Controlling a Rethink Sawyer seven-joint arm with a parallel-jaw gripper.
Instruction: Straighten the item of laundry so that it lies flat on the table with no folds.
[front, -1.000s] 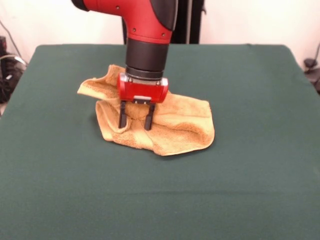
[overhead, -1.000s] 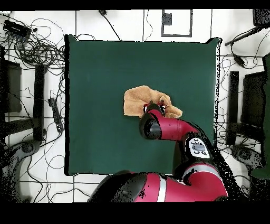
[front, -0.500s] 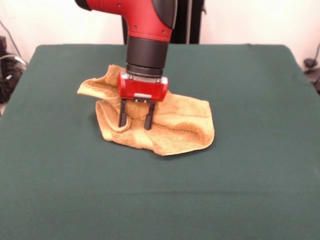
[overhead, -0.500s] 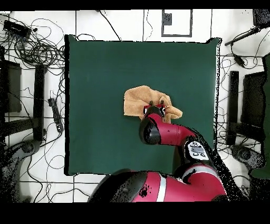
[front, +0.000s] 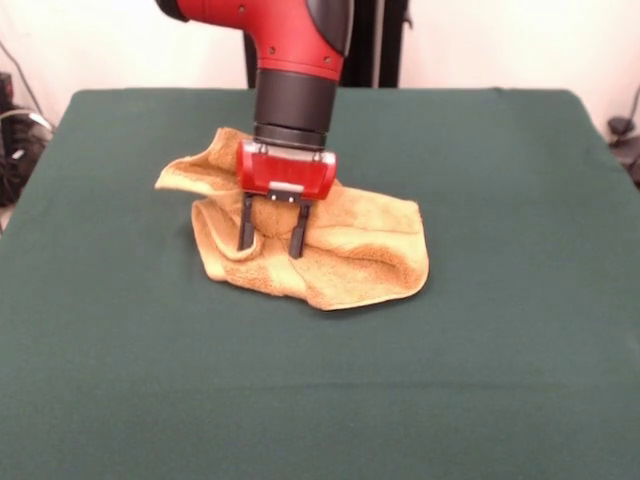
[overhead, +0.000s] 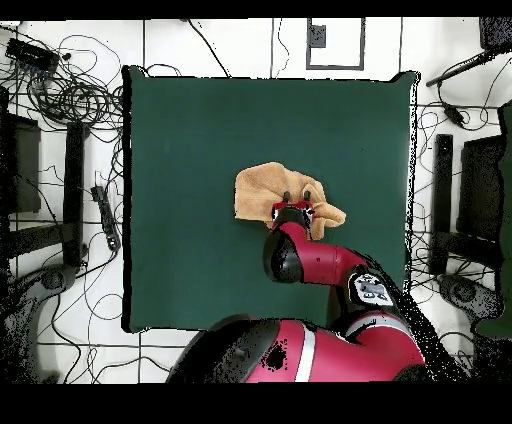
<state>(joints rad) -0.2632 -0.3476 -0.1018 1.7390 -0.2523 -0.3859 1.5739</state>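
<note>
The golden-orange towel (front: 340, 250) lies crumpled and folded on the dark green table (front: 500, 330), a little left of its middle in the front view. It shows in the overhead view (overhead: 265, 185) near the table's (overhead: 200, 130) centre. My gripper (front: 271, 243) hangs tilted over the towel's left part, open, its two black fingers (front: 245, 232) apart with a raised fold of towel between them. The tips are at or just above the cloth. In the overhead view the arm hides most of the gripper (overhead: 291, 211).
Cables (overhead: 60, 90) and equipment lie on the floor round the table. The red arm (overhead: 320, 265) reaches in from the overhead view's bottom edge.
The gripper has stayed at about the same height over the towel. In the overhead view the arm's wrist has turned a little. The towel has not moved.
</note>
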